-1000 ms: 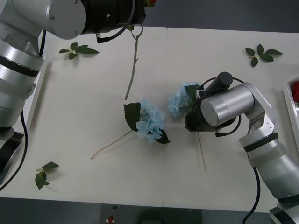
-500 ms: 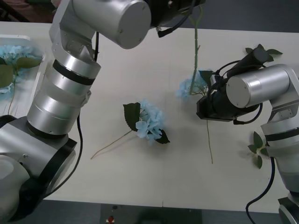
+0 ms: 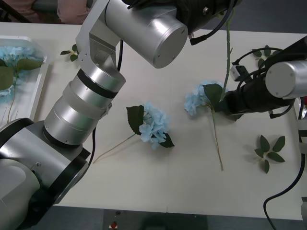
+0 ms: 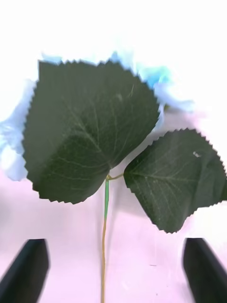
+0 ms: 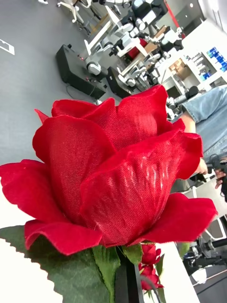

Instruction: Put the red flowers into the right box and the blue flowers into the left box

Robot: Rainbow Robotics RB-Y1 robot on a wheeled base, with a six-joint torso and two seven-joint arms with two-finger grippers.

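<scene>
My left gripper [image 3: 218, 7] is raised over the table's far edge, shut on a red flower whose stem [image 3: 227, 52] hangs down. Its deep-red bloom [image 5: 113, 165] sits close before the left wrist camera, with more red flowers [image 5: 150, 258] behind. A blue flower [image 3: 197, 98] lies right of centre. My right gripper [image 3: 229, 103] is right beside its leaves and open, and the stem [image 4: 104, 236] runs between the black fingers [image 4: 28, 270]. Another blue flower [image 3: 153, 125] lies mid-table. The left box [image 3: 42, 81] at far left holds blue flowers [image 3: 14, 53]. I cannot make out the right box.
Loose green leaf sprigs lie at the right [image 3: 269, 153], at the far right [image 3: 266, 50] and at the far left [image 3: 73, 49]. My left arm [image 3: 96, 96] spans the table from near left to far centre. Bare tabletop [image 3: 168, 182] lies along the near edge.
My left arm swung to the right, carrying the red flower from far centre-left to far centre-right. My right gripper drew back to the right, and the blue flower by it now lies slightly farther right.
</scene>
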